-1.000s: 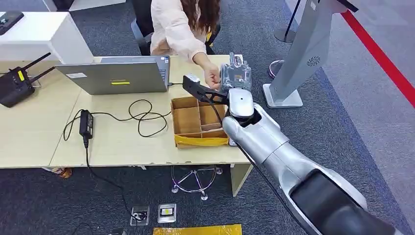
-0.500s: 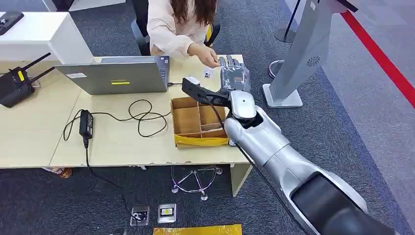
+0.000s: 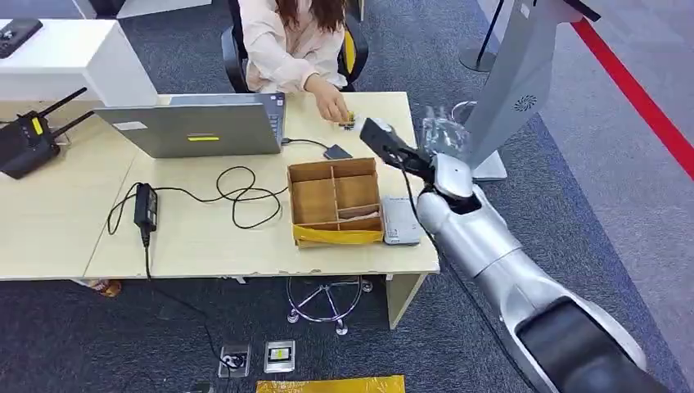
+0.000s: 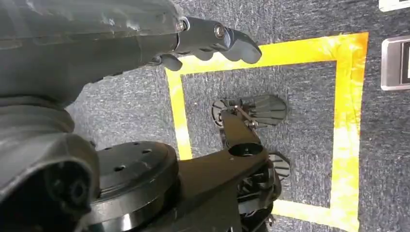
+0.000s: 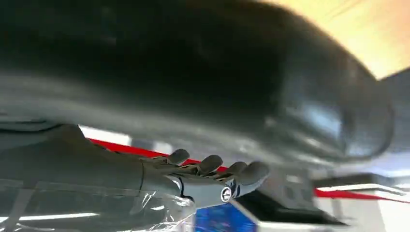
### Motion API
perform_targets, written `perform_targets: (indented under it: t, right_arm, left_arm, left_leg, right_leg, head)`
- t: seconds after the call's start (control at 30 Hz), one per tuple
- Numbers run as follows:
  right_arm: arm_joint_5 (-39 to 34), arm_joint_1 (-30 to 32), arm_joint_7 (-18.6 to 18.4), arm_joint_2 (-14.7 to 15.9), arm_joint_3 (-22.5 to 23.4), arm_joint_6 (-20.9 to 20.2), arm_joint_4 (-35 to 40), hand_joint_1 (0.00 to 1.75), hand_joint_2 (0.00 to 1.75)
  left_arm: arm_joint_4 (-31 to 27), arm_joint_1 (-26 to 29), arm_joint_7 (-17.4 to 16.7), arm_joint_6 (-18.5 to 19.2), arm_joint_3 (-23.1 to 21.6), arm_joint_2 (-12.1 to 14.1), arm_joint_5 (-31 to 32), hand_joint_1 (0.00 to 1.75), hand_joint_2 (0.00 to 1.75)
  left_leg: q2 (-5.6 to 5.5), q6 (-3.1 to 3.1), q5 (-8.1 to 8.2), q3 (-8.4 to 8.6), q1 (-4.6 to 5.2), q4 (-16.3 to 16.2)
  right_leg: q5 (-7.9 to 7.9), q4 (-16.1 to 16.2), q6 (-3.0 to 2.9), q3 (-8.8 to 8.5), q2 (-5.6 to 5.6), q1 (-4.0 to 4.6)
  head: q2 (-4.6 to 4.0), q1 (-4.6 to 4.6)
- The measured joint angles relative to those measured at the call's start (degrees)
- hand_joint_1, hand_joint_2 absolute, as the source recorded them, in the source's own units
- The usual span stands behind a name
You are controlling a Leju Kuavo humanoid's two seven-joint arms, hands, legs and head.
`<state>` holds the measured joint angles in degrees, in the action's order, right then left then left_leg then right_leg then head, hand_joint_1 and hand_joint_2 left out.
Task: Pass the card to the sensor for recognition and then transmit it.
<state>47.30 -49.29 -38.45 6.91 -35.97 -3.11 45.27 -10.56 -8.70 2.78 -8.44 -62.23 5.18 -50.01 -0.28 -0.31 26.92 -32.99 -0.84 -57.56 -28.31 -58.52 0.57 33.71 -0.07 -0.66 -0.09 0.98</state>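
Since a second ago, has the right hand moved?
Yes. The right hand swung right, off the desk edge, away from the cardboard box, toward the kiosk base.

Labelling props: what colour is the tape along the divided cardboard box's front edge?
Yellow tape on the divided cardboard box, clearest in the head view.

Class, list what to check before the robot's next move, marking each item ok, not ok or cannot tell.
1. Right hand empty: ok, fingers extended, nothing held.
2. Card with the robot: not ok; a person's hand is on a small item on the table.
3. Right hand clear of cardboard box: ok.
4. Right hand clear of kiosk stand: cannot tell, blurred.
5. Left hand out of the way: ok, hanging over floor.
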Motion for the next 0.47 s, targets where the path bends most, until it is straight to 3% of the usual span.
perform_targets:
  t: [0.17, 0.47]
  right_arm:
    - [1.92, 5.17, -0.48, 8.29, 6.57, -3.91, 5.74, 0.0, 0.0]
    - [4.57, 11.04, -0.48, 14.44, 17.11, -7.25, 14.18, 0.0, 0.0]
  left_arm:
    - [0.02, 0.65, 0.02, -0.13, 0.0, 0.18, -0.41, 0.0, 0.0]
    - [0.04, 1.77, 1.31, -0.26, 0.02, 0.31, -1.6, 0.0, 0.0]
  left_leg:
    - [0.08, 0.05, 0.06, -0.01, 0.05, 0.0]
    - [0.13, 0.07, 0.08, 0.02, -0.01, 0.03]
  right_leg:
    - [0.01, 0.01, 0.01, 0.01, 0.05, -0.07]
    - [0.01, -0.02, 0.01, 0.03, 0.08, 0.0]
  head:
    - [0.0, -0.02]
    - [0.0, -0.05]
